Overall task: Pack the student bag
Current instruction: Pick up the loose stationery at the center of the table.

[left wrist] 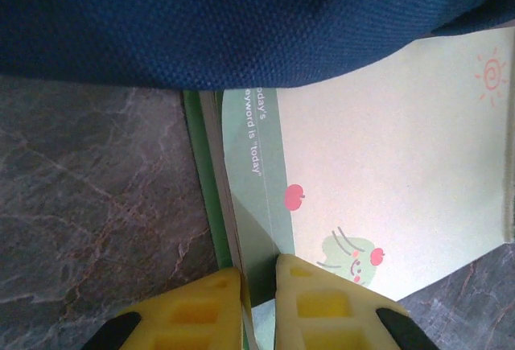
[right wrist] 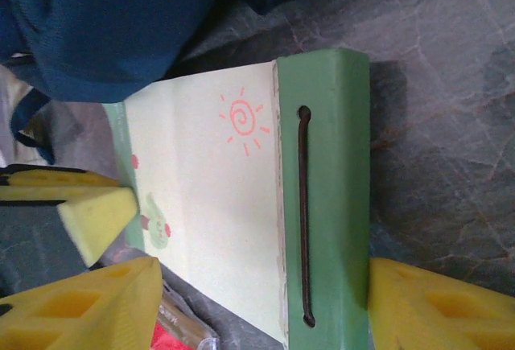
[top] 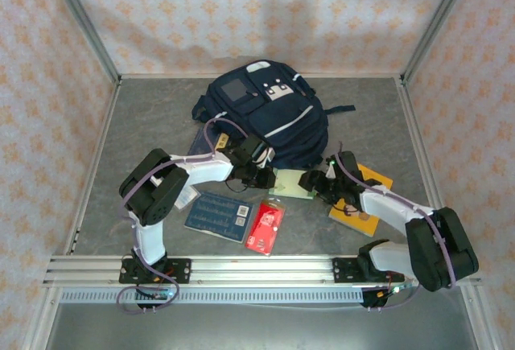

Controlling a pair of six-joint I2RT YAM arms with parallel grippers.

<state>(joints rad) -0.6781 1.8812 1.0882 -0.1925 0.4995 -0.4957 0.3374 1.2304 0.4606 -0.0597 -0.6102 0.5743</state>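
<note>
two arms: both low over the tabletop (left wrist: 88, 205), jaws facing each other across one notepad (left wrist: 378, 165).
red packet (top: 265, 228): flat, on the base side of the left jaws, just beside a blue card (top: 217, 215).
orange book (top: 362, 201): behind the right jaws, partly under that arm.
left gripper (left wrist: 257, 273): jaws nearly closed, pinching the notepad's thin edge between the yellow pads.
right gripper (right wrist: 264, 268): jaws spread wide, one on either side of the notepad's green bound end. Can't tell if they touch its sides.
notepad detail: pale green, with sun and apple doodles. Spans the gap between the two sets of jaws.
student bag (top: 265, 113): just past both jaws, on the far side of the notepad. Lies flat with the grey front patch up. In the left wrist view its navy fabric covers the notepad's far edge.
</note>
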